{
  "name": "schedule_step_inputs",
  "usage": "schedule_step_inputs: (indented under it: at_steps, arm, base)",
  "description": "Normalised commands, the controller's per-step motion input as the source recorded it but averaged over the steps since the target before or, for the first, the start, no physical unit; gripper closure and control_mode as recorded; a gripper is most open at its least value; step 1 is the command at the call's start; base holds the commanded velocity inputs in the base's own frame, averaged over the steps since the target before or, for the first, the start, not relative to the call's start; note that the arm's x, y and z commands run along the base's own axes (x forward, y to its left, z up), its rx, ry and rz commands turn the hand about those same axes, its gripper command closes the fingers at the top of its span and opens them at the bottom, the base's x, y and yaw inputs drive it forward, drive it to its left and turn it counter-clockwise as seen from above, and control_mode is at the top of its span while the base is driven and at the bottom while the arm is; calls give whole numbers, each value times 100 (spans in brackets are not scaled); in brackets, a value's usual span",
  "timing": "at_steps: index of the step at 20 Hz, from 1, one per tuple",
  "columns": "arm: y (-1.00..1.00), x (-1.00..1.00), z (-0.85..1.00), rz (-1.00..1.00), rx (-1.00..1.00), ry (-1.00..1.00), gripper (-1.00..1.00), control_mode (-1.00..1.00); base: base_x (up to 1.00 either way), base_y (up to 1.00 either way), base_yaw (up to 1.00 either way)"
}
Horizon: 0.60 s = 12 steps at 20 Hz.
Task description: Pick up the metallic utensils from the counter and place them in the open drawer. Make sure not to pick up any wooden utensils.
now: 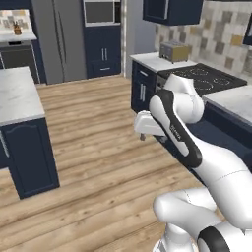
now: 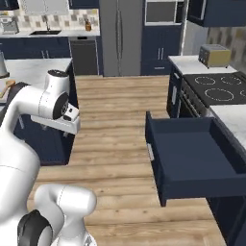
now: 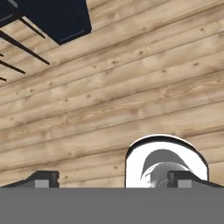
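The gripper (image 3: 113, 178) stands with its jaws spread wide and holding nothing, its two dark fingertips (image 3: 40, 179) far apart above bare wood-plank floor (image 3: 131, 87). The white arm (image 1: 182, 133) is folded low in mid-kitchen, the hand aimed downward and away from any worktop. To its right the open drawer (image 2: 192, 153) juts from the navy cabinetry beside the black cooktop (image 2: 216, 89), its box seemingly empty. A white marble counter (image 2: 33, 69) lies to the left; no knife or metal spoon can be made out on it. The sound next move would be to raise and swing the hand toward that counter, keeping the jaws spread and identifying the metal utensils before descending, so neither wooden spoon gets taken.
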Motion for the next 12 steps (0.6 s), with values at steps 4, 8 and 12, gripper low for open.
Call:
schedule_step_inputs:
  at_steps: [4, 8, 12]
  arm:
    - [0, 0, 0, 0, 0, 0, -100, 100]
    - [0, 0, 0, 0, 0, 0, -100, 100]
    - [0, 0, 0, 0, 0, 0, -100, 100]
  base:
    - [74, 100, 0]
    - [100, 100, 0]
    - [100, 100, 0]
